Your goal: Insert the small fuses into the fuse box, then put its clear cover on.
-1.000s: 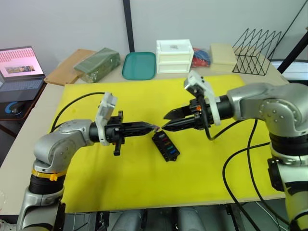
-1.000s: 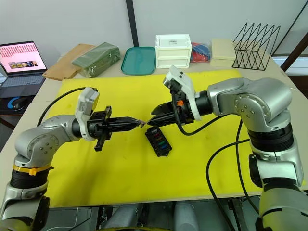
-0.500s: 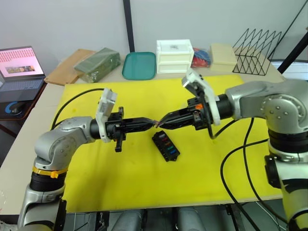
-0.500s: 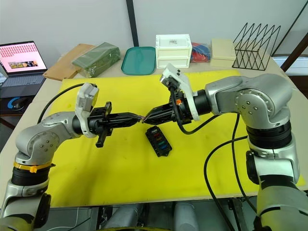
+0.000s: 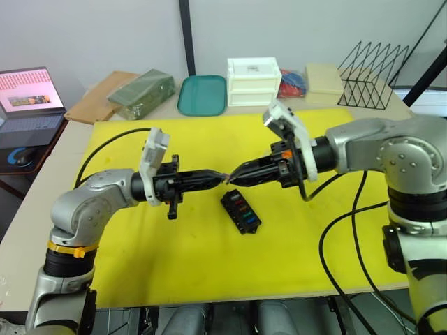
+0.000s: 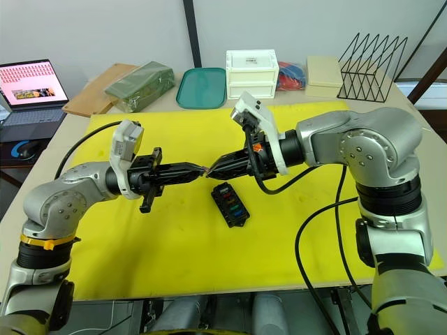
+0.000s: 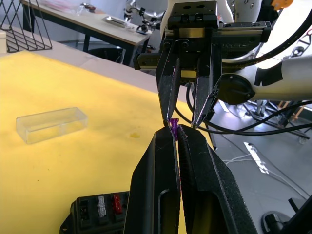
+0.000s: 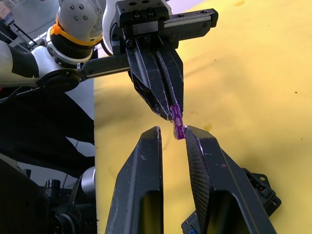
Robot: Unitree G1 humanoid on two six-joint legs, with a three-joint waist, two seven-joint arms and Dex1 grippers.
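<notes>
Left gripper (image 7: 174,134) pinched the tiny, slippery purple translucent blade fuse (image 8: 177,123); half-open right gripper (image 8: 171,132) should grab its protruding plastic body.

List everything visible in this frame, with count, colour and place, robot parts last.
purple fuse: one, purple, held in the air between the two grippers, above the mat
fuse box: one, black, coloured fuses already in its slots, on the yellow mat, centre
clear cover: one, colourless, lying on the mat
drawer box: one, white, behind the mat
tray: one, teal, left of the drawer box
green bundle: one, back left
wire rack: one, black, back right
laptop: one, open, far left
left gripper: shut on the purple fuse
right gripper: open, fingers either side of the fuse
</notes>
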